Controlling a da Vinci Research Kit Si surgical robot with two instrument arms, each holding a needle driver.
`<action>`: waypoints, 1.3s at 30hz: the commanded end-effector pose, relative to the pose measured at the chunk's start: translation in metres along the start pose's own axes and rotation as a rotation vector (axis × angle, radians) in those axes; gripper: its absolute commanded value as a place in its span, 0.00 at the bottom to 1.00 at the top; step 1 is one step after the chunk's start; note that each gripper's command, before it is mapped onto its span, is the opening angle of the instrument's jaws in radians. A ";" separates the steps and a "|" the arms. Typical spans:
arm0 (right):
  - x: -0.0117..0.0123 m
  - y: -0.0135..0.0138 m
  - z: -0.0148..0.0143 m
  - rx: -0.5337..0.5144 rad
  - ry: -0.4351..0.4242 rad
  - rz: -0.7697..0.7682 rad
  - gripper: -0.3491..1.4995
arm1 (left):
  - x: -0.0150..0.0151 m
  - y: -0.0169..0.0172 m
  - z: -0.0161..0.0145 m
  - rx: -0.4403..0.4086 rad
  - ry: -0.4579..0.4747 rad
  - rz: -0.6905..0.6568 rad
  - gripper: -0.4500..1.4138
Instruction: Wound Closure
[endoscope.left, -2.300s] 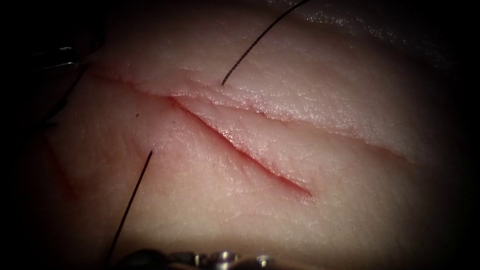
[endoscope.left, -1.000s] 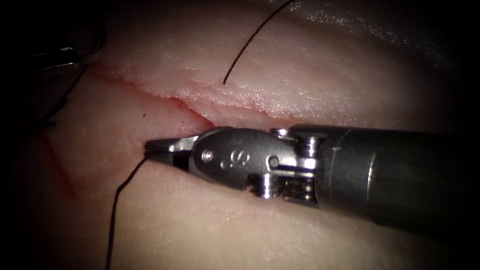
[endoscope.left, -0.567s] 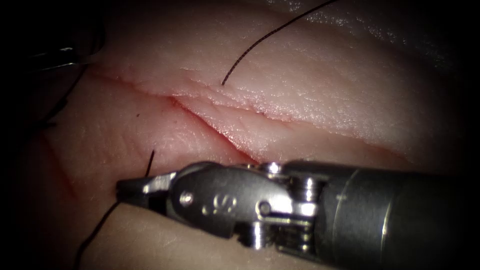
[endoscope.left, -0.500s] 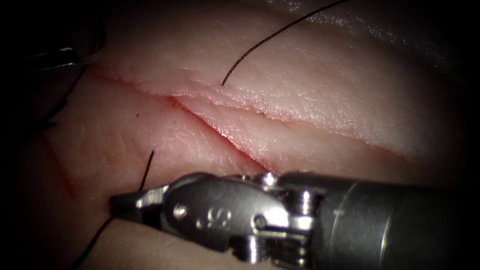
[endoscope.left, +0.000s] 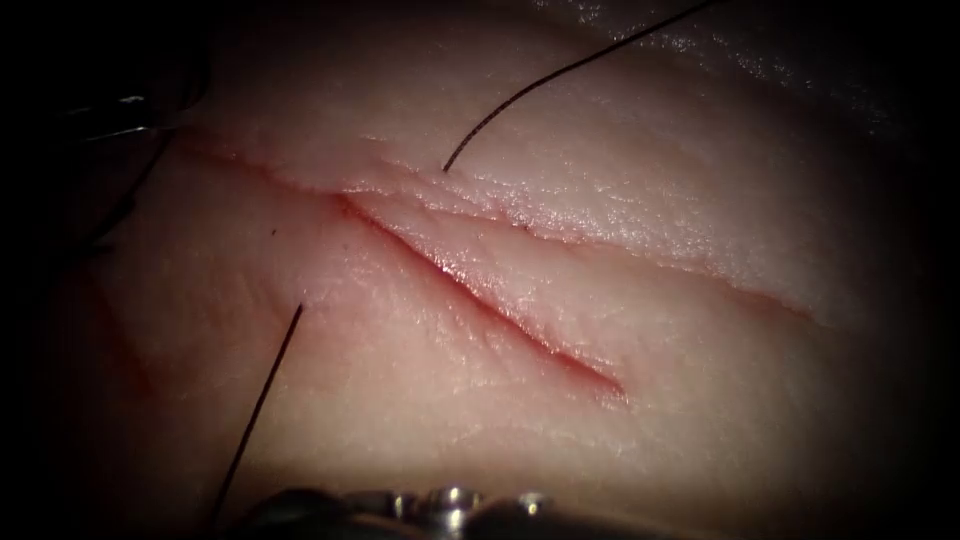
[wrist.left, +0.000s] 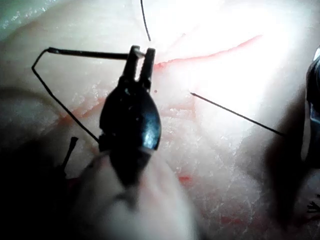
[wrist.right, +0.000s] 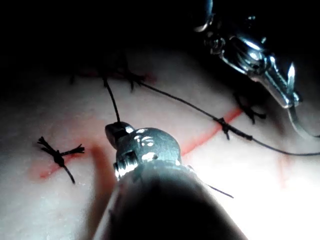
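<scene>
Curved dark needle (wrist.left: 90, 53), free of the pale tissue (endoscope.left: 650, 200), sits clamped in our left tool (wrist.left: 140, 56). The right tool (wrist.right: 117, 131) pinches taut black thread (endoscope.left: 260, 400) left of the red cut (endoscope.left: 480, 300), with black knotted stitches (wrist.right: 59, 155) nearby.

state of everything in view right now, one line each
left tool: shut on the needle
needle: held near one end, clear of the tissue
right tool: shut on the thread
thread: passes through both edges of the cut, taut on the left side
cut: open, edges apart
knots: tied
</scene>
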 end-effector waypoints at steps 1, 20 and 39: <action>0.0005 0.0000 0.0008 0.013 0.009 -0.003 0.00 | -0.0006 0.0001 0.0006 -0.001 0.000 -0.001 0.00; -0.0069 0.0081 -0.0088 -0.464 0.030 0.106 0.99 | -0.0006 0.0001 0.0005 -0.002 0.000 -0.001 0.00; -0.0133 0.0089 -0.0033 -0.563 -0.085 0.092 0.00 | -0.0006 0.0001 0.0006 -0.001 0.000 0.000 0.00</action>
